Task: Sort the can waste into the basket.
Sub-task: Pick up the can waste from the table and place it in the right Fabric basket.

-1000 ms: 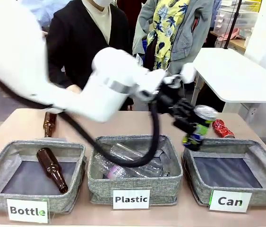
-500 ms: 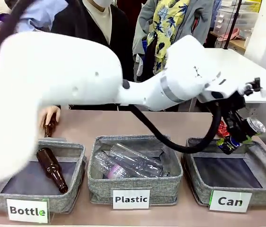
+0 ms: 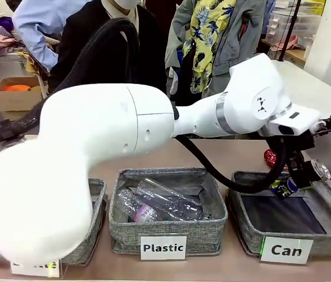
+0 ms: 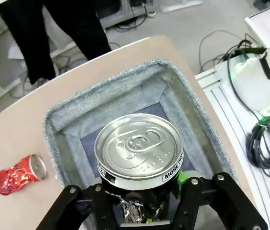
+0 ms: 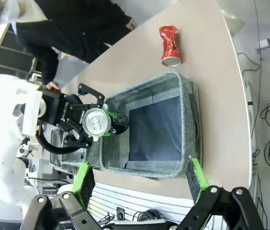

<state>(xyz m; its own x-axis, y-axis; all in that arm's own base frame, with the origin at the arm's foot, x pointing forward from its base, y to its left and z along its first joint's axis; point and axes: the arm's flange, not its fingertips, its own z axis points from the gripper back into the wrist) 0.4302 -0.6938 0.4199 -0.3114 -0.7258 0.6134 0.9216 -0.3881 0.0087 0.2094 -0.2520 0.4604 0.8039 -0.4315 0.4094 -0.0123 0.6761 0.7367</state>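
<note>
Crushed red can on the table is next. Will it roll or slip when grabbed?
Crushed shiny red metal can: it is pinched flat in the middle, so it probably won't roll far if pushed. The dented thin metal likely gives further under a squeeze, so the grip may shift. It is probably light, being crumpled.

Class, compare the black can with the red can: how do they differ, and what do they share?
Shape: the black can is whole and round; the red can is crushed.
Position: the black can is gripped by the left gripper above the Can basket; the red can lies on the table outside it.
Colour: the black can is dark, the red can shiny red.
Shared: both are metal drink cans.
</note>
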